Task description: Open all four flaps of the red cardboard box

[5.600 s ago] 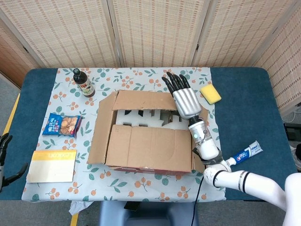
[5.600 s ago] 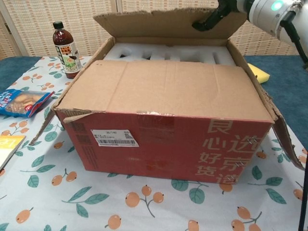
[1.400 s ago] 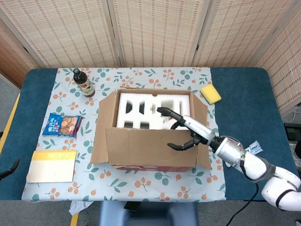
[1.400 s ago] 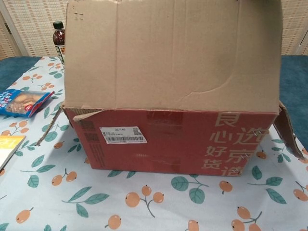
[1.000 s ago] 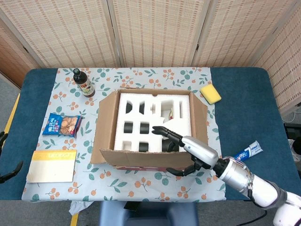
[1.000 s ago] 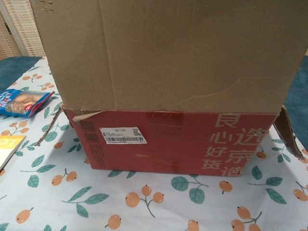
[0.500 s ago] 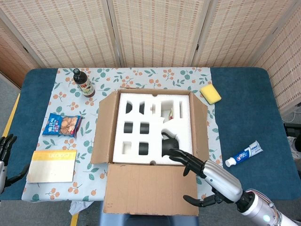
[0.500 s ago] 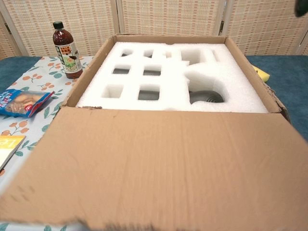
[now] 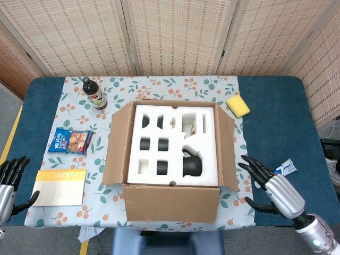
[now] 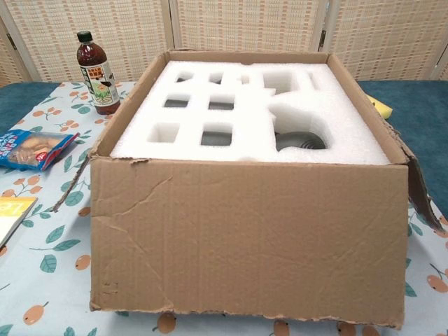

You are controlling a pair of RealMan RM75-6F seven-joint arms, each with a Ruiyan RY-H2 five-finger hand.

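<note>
The front flap has dropped from sticking out toward us to hanging down the box's near wall, and our right robot hand has pulled back to the surface's near right corner, fingers spread and empty. The box sits mid-surface with all four flaps folded out, so we judge the task essentially done. White foam fills it, with a dark teapot nested inside. Our left robot hand waits open at the near left edge beside a yellow book. A bottle, snack bag, sponge and toothpaste obstruct nothing.
</note>
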